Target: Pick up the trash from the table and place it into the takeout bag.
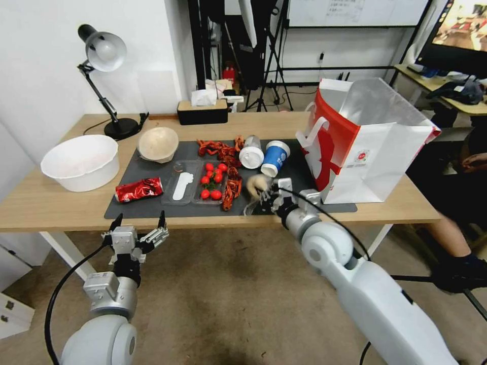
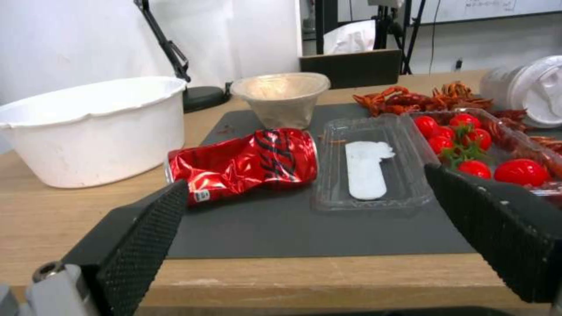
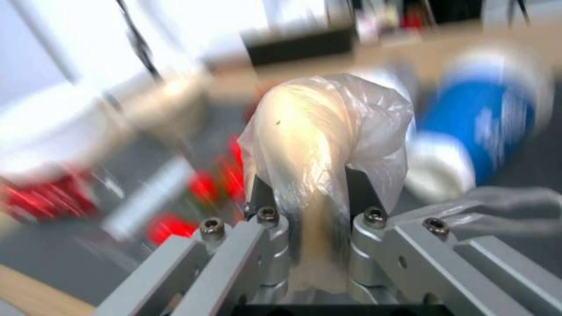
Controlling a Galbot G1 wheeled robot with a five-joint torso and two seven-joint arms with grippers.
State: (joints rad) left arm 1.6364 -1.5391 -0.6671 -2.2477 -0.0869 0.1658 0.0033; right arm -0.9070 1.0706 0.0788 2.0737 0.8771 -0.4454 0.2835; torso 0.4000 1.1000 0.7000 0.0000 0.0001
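Our right hand [image 1: 262, 194] grips the pale plastic-wrapped round bun [image 3: 328, 131], seemingly lifted off the dark grey mat [image 1: 152, 203]; our left hand [image 1: 139, 229] hangs open off the tabletop's [image 1: 50, 203] 6 o'clock edge.

Layout of things on the surface [image 1: 66, 205]

The mat [image 1: 152, 205] lies in the middle; on it the can [image 1: 138, 189] is left, the tray [image 1: 195, 188] beside it, the two cups [image 1: 264, 154] behind. The takeout bag [image 1: 362, 144] stands right, the basin [image 1: 81, 162] left, the bowl [image 1: 158, 144] behind the can.

White walls [image 1: 35, 61] back the room; a black lamp [image 1: 104, 50] stands at left, tripods [image 1: 266, 66] behind, and a worn brown floor [image 1: 218, 294] below.
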